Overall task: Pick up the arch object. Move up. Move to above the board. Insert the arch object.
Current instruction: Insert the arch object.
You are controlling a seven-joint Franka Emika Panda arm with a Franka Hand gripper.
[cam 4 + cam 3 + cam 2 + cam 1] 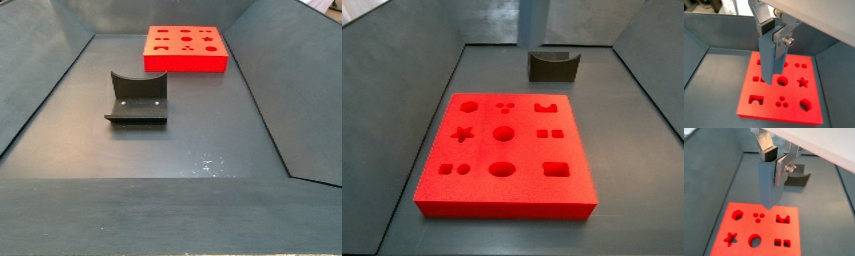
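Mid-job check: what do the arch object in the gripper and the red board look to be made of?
The arch object, clamped in the gripper above the board, looks like matte pale blue-grey plastic: uniform colour, no glare. The board looks like moulded or printed bright red plastic, matte, with crisp recess edges; foam cannot be ruled out. The fingers look like bare silver metal.

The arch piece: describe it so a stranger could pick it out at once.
Start at the big red board on the grey floor. Above it hangs the end effector, its silver fingers shut on the arch piece, a slim, tall, pale blue-grey bar. Unlike the wide dark fixture behind the board, it is narrow, light and off the floor.
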